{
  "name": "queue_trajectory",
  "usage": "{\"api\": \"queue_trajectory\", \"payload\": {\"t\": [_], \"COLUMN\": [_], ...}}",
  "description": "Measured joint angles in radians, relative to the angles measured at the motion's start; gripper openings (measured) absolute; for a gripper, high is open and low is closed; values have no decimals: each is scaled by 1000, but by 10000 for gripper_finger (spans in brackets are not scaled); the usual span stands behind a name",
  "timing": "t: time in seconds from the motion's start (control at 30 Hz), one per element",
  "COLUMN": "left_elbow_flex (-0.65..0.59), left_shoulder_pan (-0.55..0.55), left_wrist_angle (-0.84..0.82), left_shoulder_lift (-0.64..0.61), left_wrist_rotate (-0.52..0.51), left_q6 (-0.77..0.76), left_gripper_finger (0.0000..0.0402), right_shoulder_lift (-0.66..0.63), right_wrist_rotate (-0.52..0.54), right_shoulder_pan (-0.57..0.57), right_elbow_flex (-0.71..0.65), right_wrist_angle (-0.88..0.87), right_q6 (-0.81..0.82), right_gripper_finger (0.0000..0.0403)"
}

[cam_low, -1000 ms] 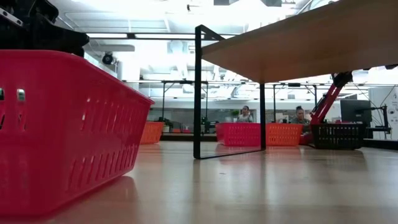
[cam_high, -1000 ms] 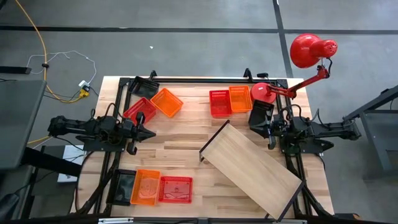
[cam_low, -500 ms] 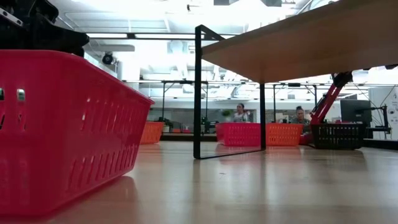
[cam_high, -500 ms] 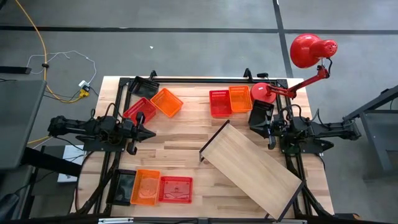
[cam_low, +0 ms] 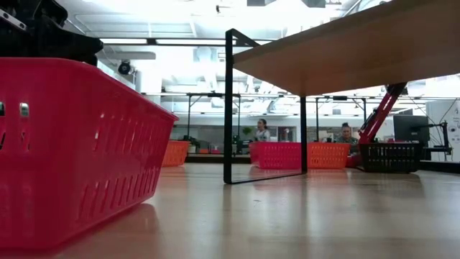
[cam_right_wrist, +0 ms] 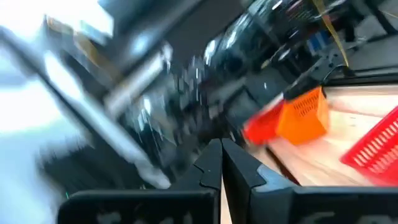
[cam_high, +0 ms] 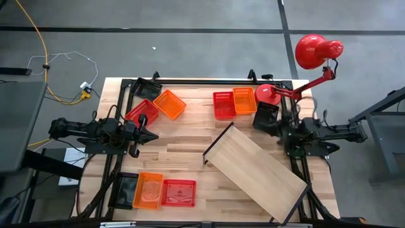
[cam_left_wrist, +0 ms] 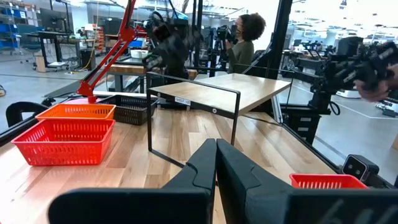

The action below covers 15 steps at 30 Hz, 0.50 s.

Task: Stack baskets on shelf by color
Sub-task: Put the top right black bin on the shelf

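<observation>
step: start, nothing stacked | shelf (cam_high: 256,172) at table's 4 o'clock, bare | baskets (cam_high: 234,103) scattered at 12, 10, 7 o'clock | left gripper (cam_high: 147,135) clenched empty, 9 o'clock | right gripper (cam_high: 273,130) clenched empty, 3 o'clock | next: open jaws, reach nearest basket

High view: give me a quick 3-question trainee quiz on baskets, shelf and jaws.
1. True or false: a basket already sits on the shelf.
2. Which colour is the basket beside the lamp base? A) orange B) black C) red
3. Fill in: the jaws of the left gripper and the right gripper are ____.

Key: 1 false, its top is bare. 2 B, the black basket. 3 shut, both empty.
</observation>
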Motion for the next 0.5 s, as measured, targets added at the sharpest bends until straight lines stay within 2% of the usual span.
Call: {"api": "queue_trajectory", "payload": {"t": [0.1,0.2,0.27,0.37,0.5], "left_elbow_flex": [0,0,0,0,0], "left_shoulder_pan": [0,0,0,0,0], "left_wrist_angle": [0,0,0,0,0], "left_shoulder_lift": [0,0,0,0,0], "left_wrist_rotate": [0,0,0,0,0], "left_q6": [0,0,0,0,0], "left_gripper_finger": [1,1,1,1,1], "right_shoulder_lift": [8,37,70,140,272], "right_wrist_rotate": [32,-73,-124,-183,-201], "right_shoulder_pan": [-2,0,1,1,1], "right_elbow_flex": [0,6,39,138,345], "right_wrist_angle": [102,275,315,263,-45], "right_q6": [75,76,57,-5,-97], "right_gripper_finger": [0,0,0,0,7]}}
